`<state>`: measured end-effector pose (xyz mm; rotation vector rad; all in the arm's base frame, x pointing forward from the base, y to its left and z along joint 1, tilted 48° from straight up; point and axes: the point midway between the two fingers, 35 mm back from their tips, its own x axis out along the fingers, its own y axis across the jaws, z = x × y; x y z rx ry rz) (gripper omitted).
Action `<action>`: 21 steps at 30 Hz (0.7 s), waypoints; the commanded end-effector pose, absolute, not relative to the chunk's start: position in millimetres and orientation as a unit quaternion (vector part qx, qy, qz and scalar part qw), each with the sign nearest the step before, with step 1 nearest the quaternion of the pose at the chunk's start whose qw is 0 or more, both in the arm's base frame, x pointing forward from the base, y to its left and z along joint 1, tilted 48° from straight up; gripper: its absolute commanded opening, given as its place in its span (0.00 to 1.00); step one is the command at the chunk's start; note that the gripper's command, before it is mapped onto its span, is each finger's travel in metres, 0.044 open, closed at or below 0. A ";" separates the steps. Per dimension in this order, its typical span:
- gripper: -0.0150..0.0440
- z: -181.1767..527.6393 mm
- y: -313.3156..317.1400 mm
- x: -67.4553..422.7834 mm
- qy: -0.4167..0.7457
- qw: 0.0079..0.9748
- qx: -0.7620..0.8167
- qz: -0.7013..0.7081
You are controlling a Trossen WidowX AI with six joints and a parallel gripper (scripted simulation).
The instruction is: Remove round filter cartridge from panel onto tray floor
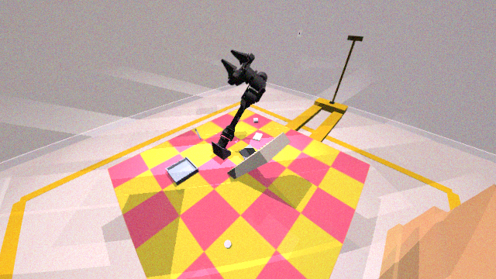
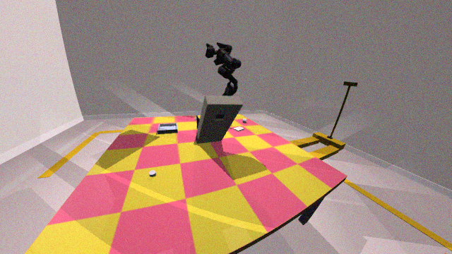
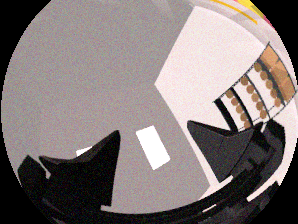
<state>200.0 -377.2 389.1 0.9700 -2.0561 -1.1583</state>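
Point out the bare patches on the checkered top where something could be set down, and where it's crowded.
Free: the near squares between the white disc and the panel, plus the right-hand squares. Crowded: around the arm base, between the tray, the panel and the small white blocks.

pink/yellow checkered table top (image 1: pixel 248 217); small white disc (image 1: pixel 227 243) near front; yellow floor stand (image 1: pixel 330 105) with pole, right.

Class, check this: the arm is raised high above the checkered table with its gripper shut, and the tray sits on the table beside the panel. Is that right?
Not quite: the gripper is open, its fingers spread wide with nothing between them, as the wrist view shows. The rest holds: the arm is raised above the table, and the tray sits beside the panel.
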 end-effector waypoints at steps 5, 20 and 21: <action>0.71 392.0 -397.2 227.3 -0.667 0.436 0.347 -0.495; 0.42 246.6 -391.8 341.5 -0.030 0.814 0.343 -0.468; 0.42 233.2 -383.3 344.1 0.010 0.822 0.350 -0.449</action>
